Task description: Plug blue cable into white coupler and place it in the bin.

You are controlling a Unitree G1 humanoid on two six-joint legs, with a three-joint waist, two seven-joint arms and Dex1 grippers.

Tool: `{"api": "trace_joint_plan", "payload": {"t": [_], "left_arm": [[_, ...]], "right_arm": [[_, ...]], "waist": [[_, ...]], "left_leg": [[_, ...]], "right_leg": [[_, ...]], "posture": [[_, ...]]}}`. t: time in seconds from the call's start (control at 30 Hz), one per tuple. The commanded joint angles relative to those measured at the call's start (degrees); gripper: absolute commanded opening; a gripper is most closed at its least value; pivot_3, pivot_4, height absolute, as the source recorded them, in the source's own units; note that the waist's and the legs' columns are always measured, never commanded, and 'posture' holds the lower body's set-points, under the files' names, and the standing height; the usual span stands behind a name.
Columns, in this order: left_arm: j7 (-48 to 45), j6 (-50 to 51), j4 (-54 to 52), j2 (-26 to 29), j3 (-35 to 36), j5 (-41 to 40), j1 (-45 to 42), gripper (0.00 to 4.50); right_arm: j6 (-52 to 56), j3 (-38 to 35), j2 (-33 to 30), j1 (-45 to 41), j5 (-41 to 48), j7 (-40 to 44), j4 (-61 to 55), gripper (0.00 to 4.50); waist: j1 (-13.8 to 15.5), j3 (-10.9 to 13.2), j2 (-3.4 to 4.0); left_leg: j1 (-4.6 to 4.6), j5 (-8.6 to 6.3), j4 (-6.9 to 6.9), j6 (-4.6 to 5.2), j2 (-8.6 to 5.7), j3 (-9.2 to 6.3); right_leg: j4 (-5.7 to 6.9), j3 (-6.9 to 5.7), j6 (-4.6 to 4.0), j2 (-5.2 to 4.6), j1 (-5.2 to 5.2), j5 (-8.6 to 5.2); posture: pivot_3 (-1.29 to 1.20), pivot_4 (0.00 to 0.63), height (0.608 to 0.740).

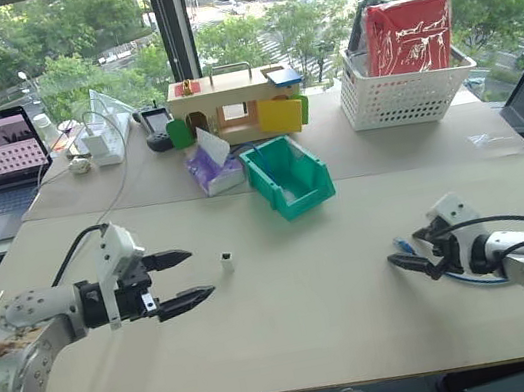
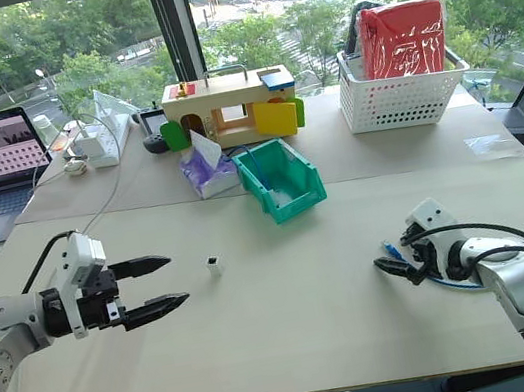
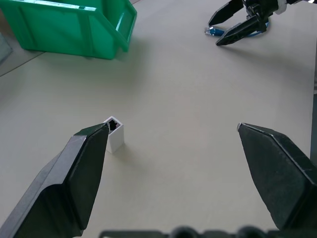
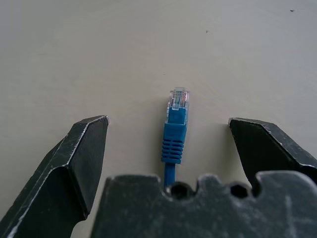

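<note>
Both grippers wide open, empty: left gripper point(image 1: 187, 276) near boxy white coupler point(image 1: 227, 259). Right gripper point(image 4: 168, 124) straddles blue cable point(image 4: 174, 139), ribbed boot w/ clear plug. Glossy bin point(image 1: 290, 179) beyond.

The white coupler point(image 1: 227, 259), a tiny cube-like block, stands upright on the table's front half, left of centre, its dark opening facing up. The blue cable point(image 4: 173, 136) lies flat near the table's front right corner, its ribbed blue boot ending in a small clear plug that points toward the middle of the table. The bin point(image 1: 288, 176), teal-green with its cut-away front, sits askew near the table's centre, well apart from both.
</note>
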Motion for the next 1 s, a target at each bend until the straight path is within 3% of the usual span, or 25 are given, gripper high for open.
{"api": "trace_joint_plan", "payload": {"t": [0.03, 0.2, 0.37, 0.47, 0.57, 0.67, 1.0], "left_arm": [[-0.4, -0.7, -0.8, 0.6, 0.6, -0.6, -1.5, 4.49], [-1.3, -1.0, 0.1, 0.9, 0.4, -0.1, -2.4, 4.5], [-4.2, -2.2, 2.6, 3.2, 1.1, 0.7, -3.2, 4.5], [-5.6, -2.7, 2.5, 3.4, 0.3, 0.0, -4.5, 4.5], [-6.8, -6.3, 2.9, 4.0, -3.2, 4.2, -5.8, 4.5], [-9.1, -11.9, 5.0, 6.0, -8.1, 11.0, -6.0, 4.5], [-9.4, -12.2, 2.7, 3.6, -11.6, 11.4, -7.6, 4.5]], "right_arm": [[0.0, -2.0, 1.0, -0.4, 0.0, -0.7, 1.4, 4.25], [-0.4, 0.3, 0.1, 1.5, -1.8, 1.0, -0.2, 2.98], [-1.3, 3.3, -2.8, 0.8, -5.0, 2.3, -3.9, 1.06], [-4.8, 6.0, -2.9, -2.3, -5.5, 5.6, -6.4, 0.18], [-11.7, 14.2, -5.4, -6.4, -10.8, 12.9, -8.1, 0.17], [-14.4, 19.8, -2.8, -11.8, -11.3, 18.3, -8.0, 0.17], [-19.7, 29.8, 6.2, -24.4, -16.2, 26.9, -0.6, 0.17]], "waist": [[0.0, 0.0, 0.0], [0.0, 0.0, 0.0], [0.0, 0.0, 0.0], [0.0, 0.0, -0.02], [-0.2, 0.0, -0.01], [-0.6, 0.0, 0.0], [0.0, 0.1, -0.08]], "left_leg": [[0.01, 0.0, 0.0, 0.0, 0.0, 0.0], [0.02, 0.0, 0.0, 0.0, 0.01, -0.01], [0.01, 0.0, 0.0, 0.0, 0.02, -0.01], [0.01, 0.0, 0.0, 0.0, 0.01, -0.01], [-0.01, 0.0, 0.0, 0.0, 0.03, 0.01], [0.01, 0.0, 0.0, 0.0, 0.08, 0.04], [-0.16, 0.0, -0.01, 0.0, 0.04, 0.01]], "right_leg": [[-0.01, 0.0, 0.0, 0.0, 0.02, 0.0], [0.01, 0.0, 0.0, 0.02, 0.02, 0.0], [0.01, -0.01, 0.0, 0.03, -0.01, 0.0], [-0.01, -0.02, 0.02, 0.02, 0.0, -0.01], [0.0, -0.02, 0.02, 0.03, -0.06, -0.02], [0.01, -0.01, 0.0, 0.08, -0.09, -0.03], [0.1, -0.04, -0.07, 0.04, -0.28, 0.0]], "posture": [[0.0, 0.15, 0.729], [0.0, 0.15, 0.729], [0.0, 0.15, 0.729], [0.0, 0.15, 0.729], [0.0, 0.15, 0.729], [0.0, 0.15, 0.729], [0.0, 0.15, 0.729]]}}
